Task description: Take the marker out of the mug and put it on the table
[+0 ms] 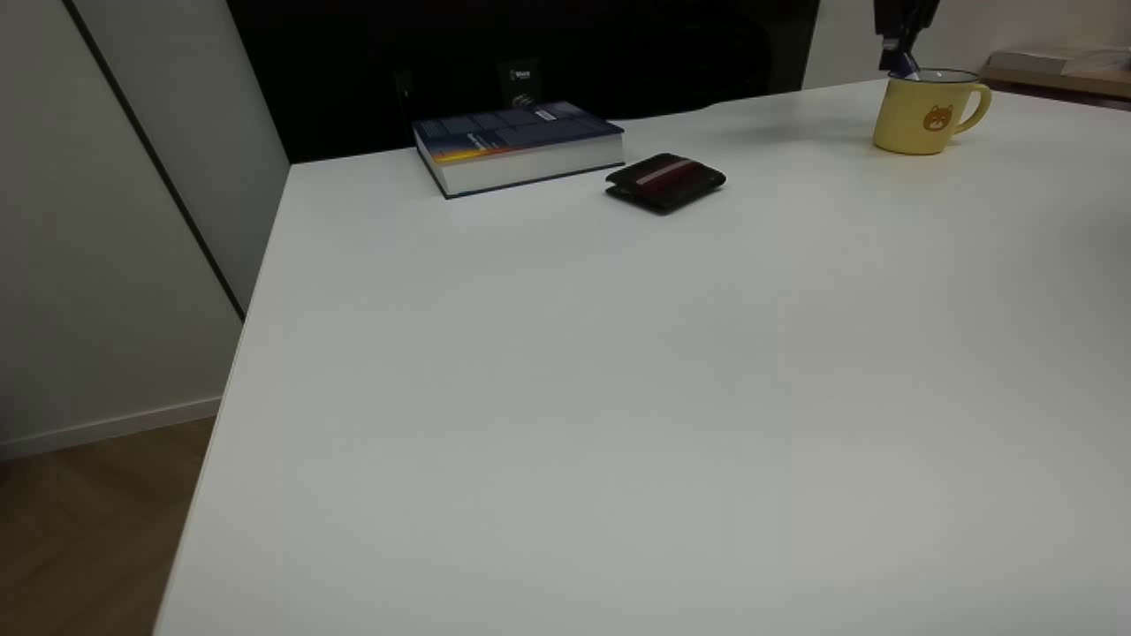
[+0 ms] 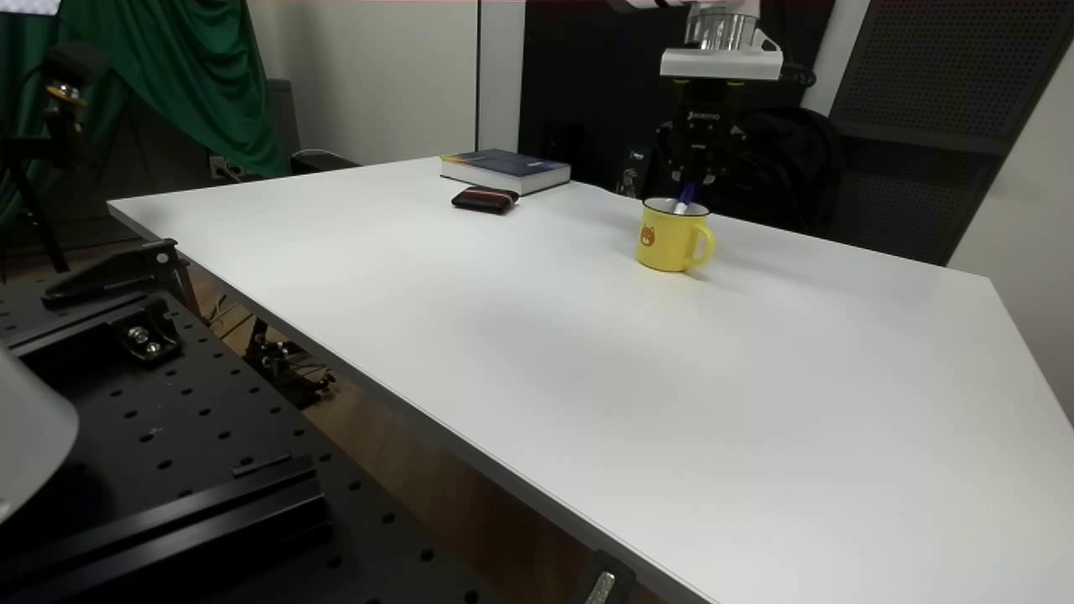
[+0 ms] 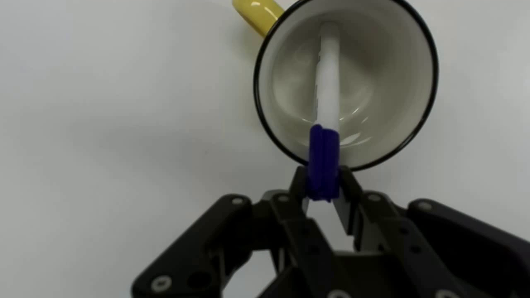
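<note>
– Wrist view: what's in the way?
– Mug, wall all round white end of marker; handle juts abt 10 o'clk.
– Gaps?
– Inside, marker's 3 o'clk side. In an exterior view, open table at mug's 6–7 o'clk; wallet, book block abt 9.

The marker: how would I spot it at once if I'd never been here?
Find the big white table, then the yellow mug standing on it. Slanting up out of the mug is the marker, its top held by the black gripper. Slim, white below and purple-blue above, it differs from the wide yellow mug and black gripper.
</note>
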